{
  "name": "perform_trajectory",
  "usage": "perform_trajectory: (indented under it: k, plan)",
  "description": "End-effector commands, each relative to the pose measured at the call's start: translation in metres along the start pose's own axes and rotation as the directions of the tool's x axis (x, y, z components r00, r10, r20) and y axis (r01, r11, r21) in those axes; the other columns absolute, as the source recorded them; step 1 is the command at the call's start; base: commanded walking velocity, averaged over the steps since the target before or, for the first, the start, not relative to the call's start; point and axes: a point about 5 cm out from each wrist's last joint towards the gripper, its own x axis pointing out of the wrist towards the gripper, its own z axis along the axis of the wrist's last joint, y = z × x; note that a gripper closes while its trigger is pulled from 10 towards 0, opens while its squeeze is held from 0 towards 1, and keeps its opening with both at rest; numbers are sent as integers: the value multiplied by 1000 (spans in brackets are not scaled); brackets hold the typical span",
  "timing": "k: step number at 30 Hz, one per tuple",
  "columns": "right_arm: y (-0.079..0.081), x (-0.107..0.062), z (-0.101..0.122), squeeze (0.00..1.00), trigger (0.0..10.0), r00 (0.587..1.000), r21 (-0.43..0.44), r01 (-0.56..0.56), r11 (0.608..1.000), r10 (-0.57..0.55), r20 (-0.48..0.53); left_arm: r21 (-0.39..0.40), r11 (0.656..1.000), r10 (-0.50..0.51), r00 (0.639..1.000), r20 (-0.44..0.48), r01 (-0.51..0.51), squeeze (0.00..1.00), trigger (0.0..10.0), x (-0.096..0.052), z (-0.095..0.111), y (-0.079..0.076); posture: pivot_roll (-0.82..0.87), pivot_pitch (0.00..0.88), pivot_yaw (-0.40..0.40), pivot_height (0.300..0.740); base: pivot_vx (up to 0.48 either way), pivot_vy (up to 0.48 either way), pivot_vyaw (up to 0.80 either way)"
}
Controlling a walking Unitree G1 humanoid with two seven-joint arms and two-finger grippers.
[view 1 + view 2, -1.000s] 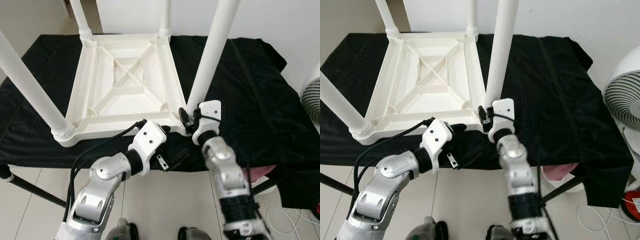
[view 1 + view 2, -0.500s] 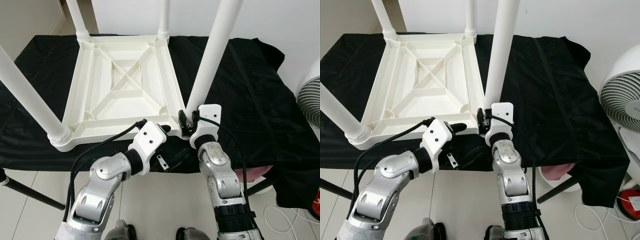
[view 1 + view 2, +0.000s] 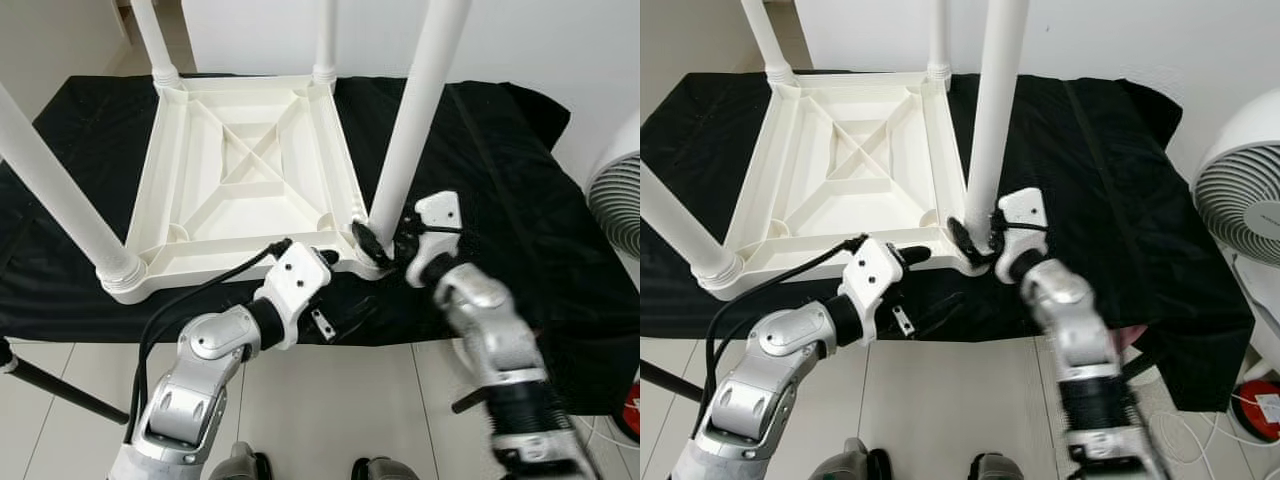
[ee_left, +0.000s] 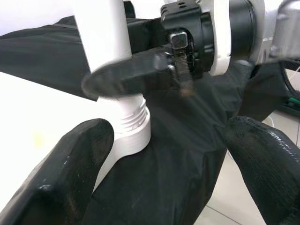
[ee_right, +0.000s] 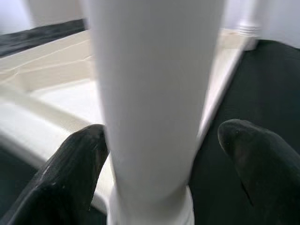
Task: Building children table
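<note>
While the white children's table (image 3: 245,170) lies upside down on the black-cloth counter (image 3: 500,170), legs up, I have both arms at its near right corner. Right end effector (image 3: 385,240) is at the base of the near right leg (image 3: 410,110), low down by the threaded collar. Its black fingers (image 5: 70,173) straddle the leg with a gap on one side in the right wrist view, so open around it; I cannot tell whether either finger touches the leg. Left end effector (image 3: 908,256) sits at the tabletop's near edge, just left of that same corner. In the left wrist view its fingers (image 4: 70,173) are spread wide, holding nothing, with the collar (image 4: 133,126) and the right end effector's finger between and beyond them. Whether the left fingertip touches the table rim, cannot tell.

Other legs: near left leg (image 3: 60,190) seated in its corner and slanting out of frame, two far legs (image 3: 155,40) upright at the back corners. Cross-braced underside faces up. A black cable (image 3: 200,295) runs along my left arm. A white fan (image 3: 1240,190) stands off the counter's right end, tiled floor (image 3: 60,430) below.
</note>
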Motion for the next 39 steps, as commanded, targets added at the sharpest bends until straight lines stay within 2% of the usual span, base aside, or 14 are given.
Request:
perform_trajectory:
  k: [1,5,9,12,13,14,15,16,19,28,29,30,31,39]
  plan:
    - [1,5,-3,0,10000,992,-3,-124,992,124,-17,4,996,87,996,-6,-87,0,10000,1,-2,5,-67,72,15,740,0,0,0]
    - [0,6,-3,0,10000,990,-4,-142,990,142,-22,5,996,87,996,-5,-87,0,10000,1,-2,5,-67,72,15,740,0,0,0]
    - [2,11,-11,0,10000,964,-28,-259,965,256,-74,5,996,89,996,-2,-89,0,10000,1,-1,5,-55,71,11,740,0,0,0]
    - [3,14,-19,0,9412,941,-27,-326,945,321,-109,2,996,90,996,-7,-90,0,10000,-1,-3,5,-50,70,12,740,0,0,0]
    - [2,16,-21,0,6627,932,-20,-347,938,343,-117,2,996,91,996,-11,-91,0,10000,-1,-5,5,-48,70,10,740,0,0,0]
    - [2,16,-21,0,6627,932,-20,-347,938,343,-117,2,996,91,996,-11,-91,0,10000,-1,-5,5,-48,70,10,740,0,0,0]
    - [0,19,-25,0,3137,924,-21,-364,931,358,-134,1,995,96,995,-15,-96,0,10000,-2,-5,6,-44,71,10,740,0,0,0]
    - [-1,21,-26,0,941,922,-20,-368,930,362,-137,2,995,98,995,-17,-98,0,10000,-2,-6,6,-41,72,10,740,0,0,0]
    - [-3,22,-28,0,0,921,-19,-368,930,361,-147,4,995,100,995,-19,-100,0,10000,-3,-6,6,-37,72,8,740,0,0,0]
    - [-5,20,-38,0,0,931,-6,-331,944,326,-164,7,994,110,994,-24,-109,0,10000,-5,-6,6,-29,78,7,740,0,0,0]
    - [-6,20,-37,0,9294,941,-7,-304,953,299,-158,6,994,110,994,-24,-110,0,10000,-5,-6,6,-30,83,10,740,0,0,0]
    - [-6,20,-37,0,9294,941,-7,-304,953,299,-158,6,994,110,994,-24,-110,0,10000,-5,-6,6,-30,83,10,740,0,0,0]
    - [-8,21,-37,0,10000,954,2,-265,964,263,-143,6,994,109,994,-23,-109,0,10000,-4,-6,6,-30,83,10,740,0,0,0]
    - [-9,28,-34,0,10000,994,46,-25,999,30,-107,8,994,106,994,-17,-106,0,10000,-1,-5,7,-44,86,11,740,0,0,0]
